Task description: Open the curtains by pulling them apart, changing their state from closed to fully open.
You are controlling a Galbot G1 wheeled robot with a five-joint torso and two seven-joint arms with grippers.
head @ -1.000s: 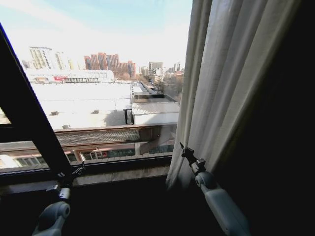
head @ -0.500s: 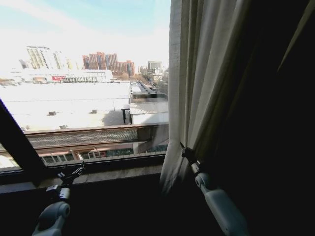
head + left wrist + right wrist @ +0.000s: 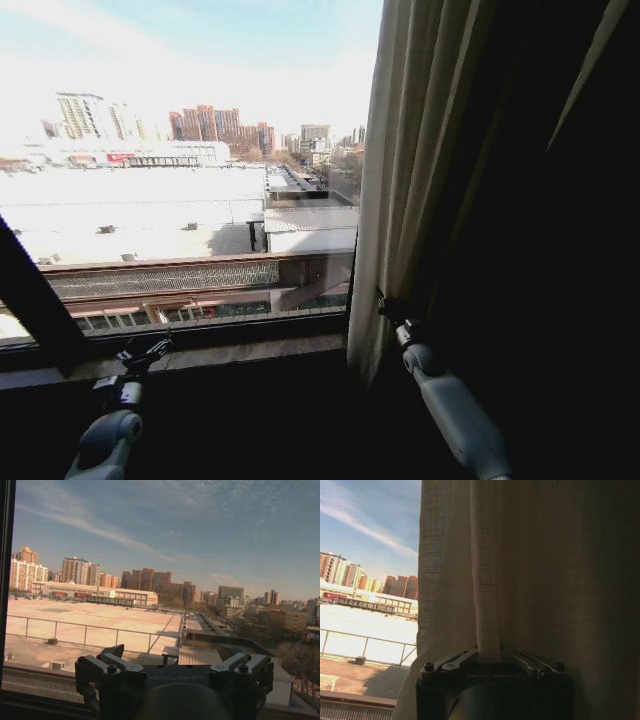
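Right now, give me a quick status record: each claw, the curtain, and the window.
right claw: shut on a pleat of the curtain, low at the panel's window-side edge
left claw: open, holding nothing, low in front of the window by the sill
curtain: sheer white panel bunched at the right side of the window
window: glass uncovered across the left and centre, city rooftops visible outside
sill: runs below the glass, between the two arms
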